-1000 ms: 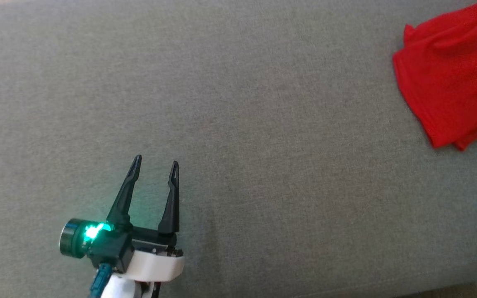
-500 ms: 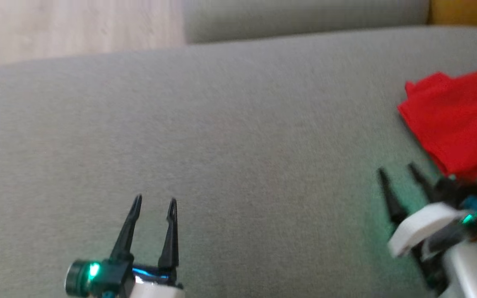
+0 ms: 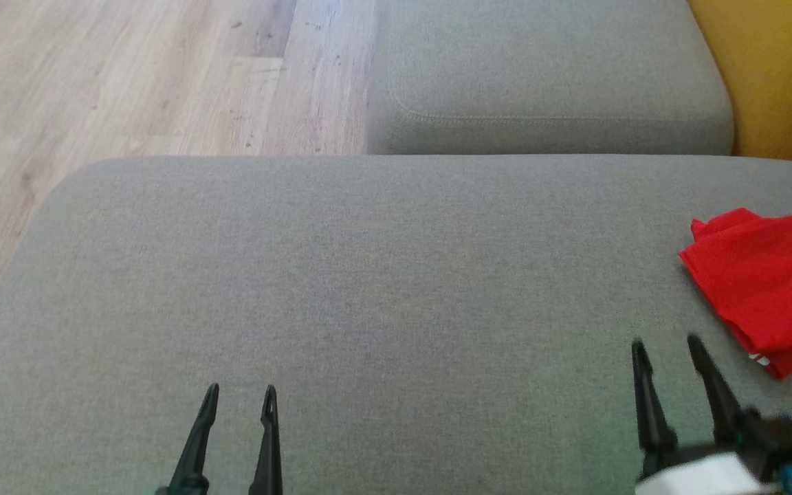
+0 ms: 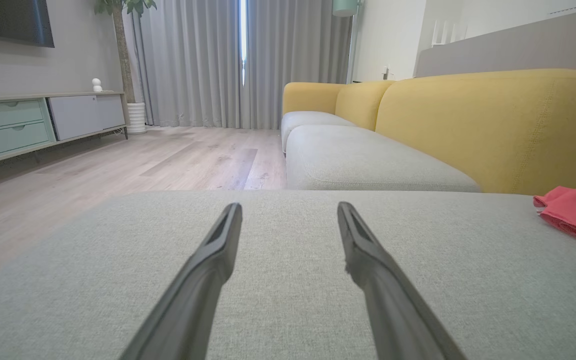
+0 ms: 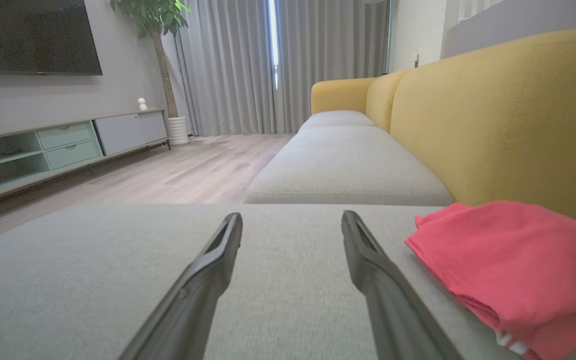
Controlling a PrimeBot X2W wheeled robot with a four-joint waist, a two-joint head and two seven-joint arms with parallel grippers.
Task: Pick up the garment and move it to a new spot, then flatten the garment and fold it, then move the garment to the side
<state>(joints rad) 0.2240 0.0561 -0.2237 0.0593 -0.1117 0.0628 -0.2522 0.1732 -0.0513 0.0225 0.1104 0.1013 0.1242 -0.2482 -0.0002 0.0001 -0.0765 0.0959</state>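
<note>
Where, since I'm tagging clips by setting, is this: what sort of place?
Likely a home living room: a yellow-backed sofa, a wall-mounted TV above a low cabinet, and floor-length curtains.

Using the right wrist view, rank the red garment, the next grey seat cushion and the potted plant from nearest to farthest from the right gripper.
From the right gripper:
1. Red garment, close by on its right.
2. Grey seat cushion, straight ahead, farther along the sofa.
3. Potted plant, far off at upper left.
</note>
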